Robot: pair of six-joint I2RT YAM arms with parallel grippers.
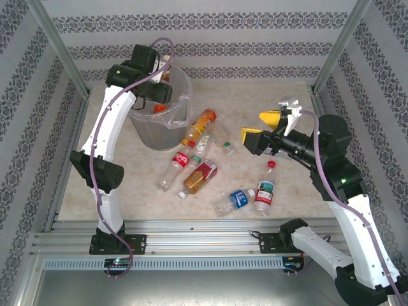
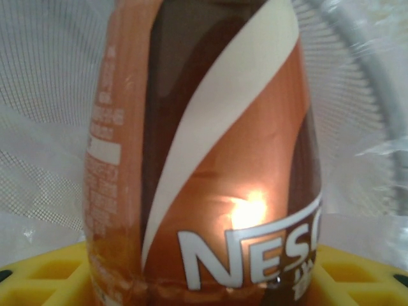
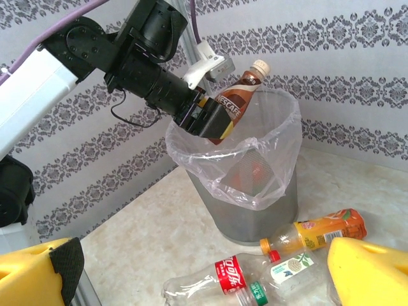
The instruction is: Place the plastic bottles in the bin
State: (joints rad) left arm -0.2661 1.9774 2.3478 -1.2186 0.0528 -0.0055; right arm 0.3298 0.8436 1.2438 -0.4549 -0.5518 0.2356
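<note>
Held in left claw: brown bottle, tilted, above bin mouth, close to rim. Right claw wide, well right of bin. Risk: off-centre release, bottle clipping rim or snagging bag, tumbling outside onto desk.

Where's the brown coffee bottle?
The brown bottle is in the left gripper, just over the bin, left of centre in the top view.

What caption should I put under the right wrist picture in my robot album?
The left arm's fingers hold a brown coffee bottle above the bin; more bottles lie on the table.
</note>
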